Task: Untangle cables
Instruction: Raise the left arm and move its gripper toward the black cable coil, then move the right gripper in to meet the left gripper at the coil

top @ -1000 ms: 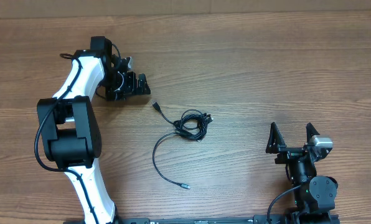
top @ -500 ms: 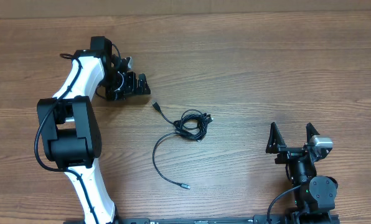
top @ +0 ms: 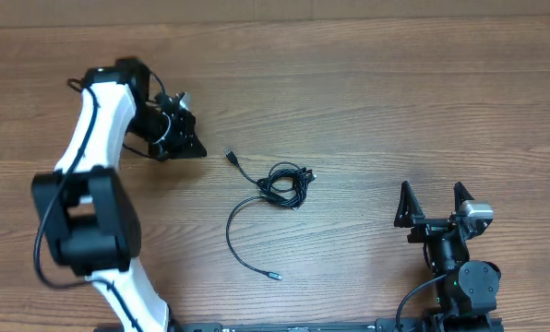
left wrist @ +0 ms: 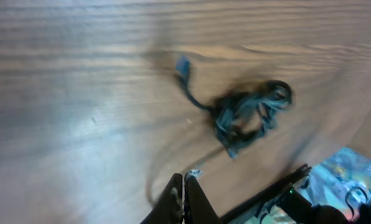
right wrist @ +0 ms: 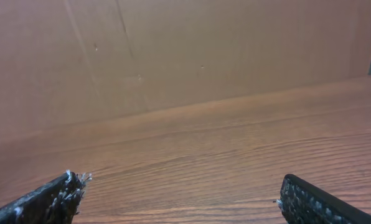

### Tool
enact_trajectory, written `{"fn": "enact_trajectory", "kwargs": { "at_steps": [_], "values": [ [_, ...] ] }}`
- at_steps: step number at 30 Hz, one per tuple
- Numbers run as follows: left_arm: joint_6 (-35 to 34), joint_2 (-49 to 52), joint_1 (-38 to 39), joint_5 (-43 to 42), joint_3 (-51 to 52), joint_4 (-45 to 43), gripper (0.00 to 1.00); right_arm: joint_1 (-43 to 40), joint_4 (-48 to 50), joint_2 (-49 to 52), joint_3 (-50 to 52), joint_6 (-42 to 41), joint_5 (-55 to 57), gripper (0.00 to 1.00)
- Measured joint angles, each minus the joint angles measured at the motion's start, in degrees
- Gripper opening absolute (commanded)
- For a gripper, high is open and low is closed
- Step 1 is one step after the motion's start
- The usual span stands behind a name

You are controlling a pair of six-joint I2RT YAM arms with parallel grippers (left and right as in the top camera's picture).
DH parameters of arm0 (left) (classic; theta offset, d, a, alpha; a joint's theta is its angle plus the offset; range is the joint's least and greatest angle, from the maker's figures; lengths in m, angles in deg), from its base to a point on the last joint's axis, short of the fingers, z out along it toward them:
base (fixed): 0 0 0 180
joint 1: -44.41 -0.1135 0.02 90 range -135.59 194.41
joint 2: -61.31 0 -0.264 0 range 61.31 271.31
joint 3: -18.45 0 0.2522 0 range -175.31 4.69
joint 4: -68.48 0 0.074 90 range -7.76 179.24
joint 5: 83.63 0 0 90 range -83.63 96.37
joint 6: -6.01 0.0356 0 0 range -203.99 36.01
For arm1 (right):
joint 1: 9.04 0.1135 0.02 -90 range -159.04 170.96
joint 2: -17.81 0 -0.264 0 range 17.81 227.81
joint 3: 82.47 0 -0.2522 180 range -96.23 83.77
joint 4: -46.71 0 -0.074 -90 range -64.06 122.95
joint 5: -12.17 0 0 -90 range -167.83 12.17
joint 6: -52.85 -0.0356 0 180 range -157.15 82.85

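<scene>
Right of closed left gripper (top: 195,148), well apart: tangled cables (top: 275,189).

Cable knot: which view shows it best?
Overhead: the knot is sharp, whole and unobstructed. Left wrist shows it too, but blurred. Right wrist misses it: only bare table.

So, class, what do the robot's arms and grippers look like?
The left arm has white shells, black joints and a black cable; the left gripper is black. The right arm is black with a silvery block; the right gripper has black pointed fingers.
</scene>
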Motion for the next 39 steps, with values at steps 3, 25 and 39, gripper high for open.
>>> {"fn": "enact_trajectory", "kwargs": {
  "at_steps": [3,25,39],
  "values": [
    [-0.57,-4.66,2.78,0.66,-0.02,2.27,0.04,0.0,-0.04,0.0,0.0,0.0,-0.02,1.0],
    [-21.73,-27.89,39.85,12.24,27.8,-23.5,0.04,0.02,-7.85,4.02,-1.73,-21.79,-20.2,1.0],
    [-24.2,-27.89,41.22,28.37,29.66,-30.08,0.04,0.0,-51.32,47.01,-43.95,-20.39,-24.57,1.0]
  ]
}}
